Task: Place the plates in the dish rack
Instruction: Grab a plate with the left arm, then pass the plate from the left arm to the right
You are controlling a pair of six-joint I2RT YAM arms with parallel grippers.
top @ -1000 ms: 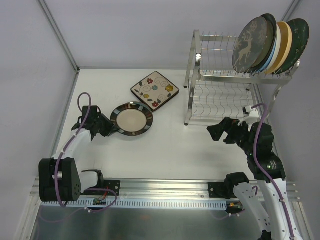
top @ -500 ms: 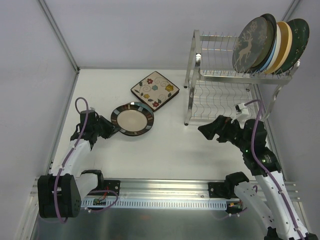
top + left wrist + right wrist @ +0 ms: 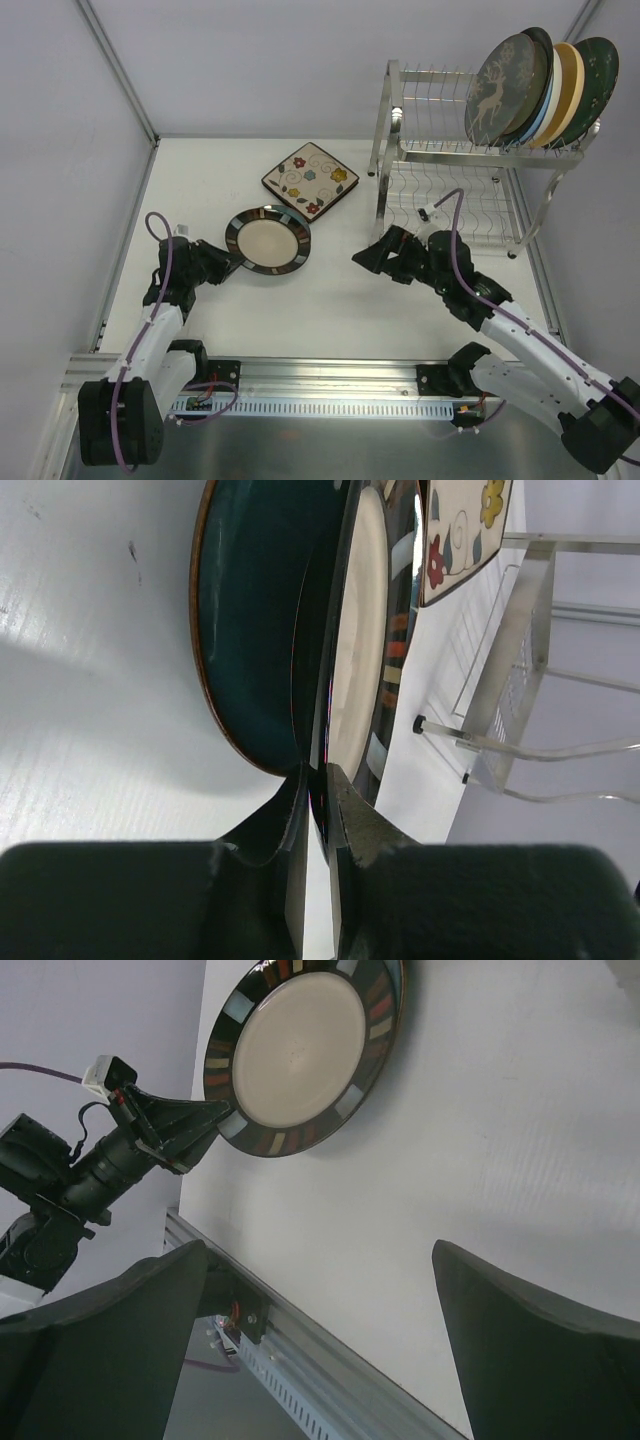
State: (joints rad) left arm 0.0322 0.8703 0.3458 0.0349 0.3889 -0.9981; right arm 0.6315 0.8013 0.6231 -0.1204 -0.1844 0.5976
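Several plates stand on edge in the upper shelf of the silver wire dish rack, well beyond and to the right of the right gripper. The front one is the deer-patterned plate. Cream, tan and dark green edges show behind it.

Left gripper: jaws pinched almost together on the near rim of the round cream plate with a dark striped rim, one finger on each face of the rim. The left wrist view shows this plate edge-on, reaching straight out from the jaws, with a second, teal plate beneath it to one side and the cream face to the other. Cannot tell whether its far edge rests on the white table.

Square cream floral plate: flat on the table, just past the far edge of the held plate, on the side away from the left jaws. Neither arm touches it.

Right gripper: jaws spread wide, only bare table between them. In the right wrist view the striped-rim plate lies ahead of the open jaws, well apart from them, with the left gripper clamped on its far side. The rack's lower tier sits behind and to the right of these jaws.
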